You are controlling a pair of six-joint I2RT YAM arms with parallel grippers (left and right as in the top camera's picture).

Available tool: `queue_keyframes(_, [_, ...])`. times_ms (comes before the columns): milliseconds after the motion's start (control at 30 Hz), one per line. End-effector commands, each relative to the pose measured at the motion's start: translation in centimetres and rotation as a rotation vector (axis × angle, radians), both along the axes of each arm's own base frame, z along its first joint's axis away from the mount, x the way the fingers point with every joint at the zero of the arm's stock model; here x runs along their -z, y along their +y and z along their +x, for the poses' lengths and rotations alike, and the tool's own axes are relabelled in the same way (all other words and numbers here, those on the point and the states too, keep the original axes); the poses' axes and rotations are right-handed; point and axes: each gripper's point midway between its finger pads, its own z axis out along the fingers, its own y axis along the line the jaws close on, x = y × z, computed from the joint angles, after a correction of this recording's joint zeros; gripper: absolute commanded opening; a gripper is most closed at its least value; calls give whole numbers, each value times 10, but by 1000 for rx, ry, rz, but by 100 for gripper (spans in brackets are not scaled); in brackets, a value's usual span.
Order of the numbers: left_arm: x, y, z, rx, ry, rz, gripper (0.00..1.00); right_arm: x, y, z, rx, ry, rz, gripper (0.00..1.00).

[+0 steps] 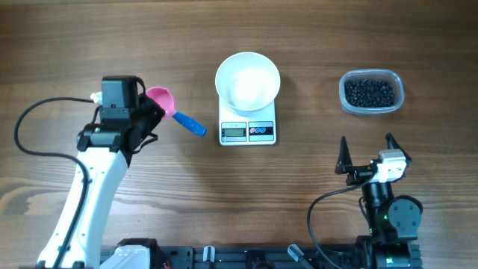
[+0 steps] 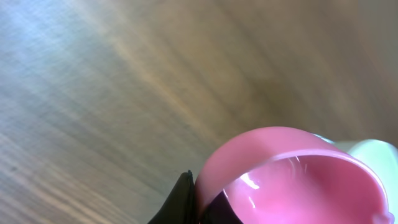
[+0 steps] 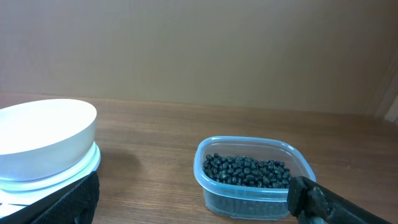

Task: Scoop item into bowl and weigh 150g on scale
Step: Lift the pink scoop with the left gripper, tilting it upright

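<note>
- Pink scoop (image 2: 292, 180) clenched by its cup in the left pincer (image 1: 149, 113)
- Right pincer (image 1: 367, 143) spread wide, grasping nothing
- White bowl (image 1: 247, 78) sits on the scale (image 1: 248, 131)
- Black beans (image 1: 370, 92) fill the clear tub (image 1: 342, 91), right of the scale

Table (image 1: 299, 179) was mid-brown wood with darker grain streaks running 9 to 3 o'clock. At 12 o'clock the bowl (image 1: 247, 78) was plain white and the scale (image 1: 247, 131) white with a grey display. At 10 o'clock the scoop (image 1: 159, 98) had a glossy pink cup and blue handle. At 2 o'clock the pellets (image 1: 367, 91) were black in a clear, faintly bluish tub (image 3: 249, 140).
</note>
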Motion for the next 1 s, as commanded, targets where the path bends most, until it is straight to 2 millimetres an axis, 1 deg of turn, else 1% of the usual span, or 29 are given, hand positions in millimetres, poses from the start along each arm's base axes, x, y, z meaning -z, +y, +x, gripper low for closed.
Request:
queue_keyframes(0, [-26, -6, 10, 38, -106, -27, 4, 2, 4, 0, -20, 5, -5, 100])
queue_keyframes(100, [-35, -6, 16, 3, -152, -55, 4, 2, 4, 0, -20, 5, -5, 100])
queue_keyframes(200, [-36, -6, 17, -38, -153, -90, 4, 2, 4, 0, -20, 5, -5, 100])
queue_keyframes(300, [-36, -6, 17, -37, -154, -90, 4, 2, 4, 0, -20, 5, -5, 100])
queue_keyframes(467, [-43, -5, 12, -42, -168, -84, 4, 2, 4, 0, -20, 5, -5, 100])
queue_keyframes(700, [-54, 4, 2, -75, -187, -45, 4, 2, 4, 0, -20, 5, -5, 100])
queue_keyframes(800, [-58, 4, 1, -77, -200, -48, 4, 2, 4, 0, -20, 5, -5, 100])
queue_keyframes(967, [-56, 4, -2, -101, -186, -68, 4, 2, 4, 0, -20, 5, -5, 100])
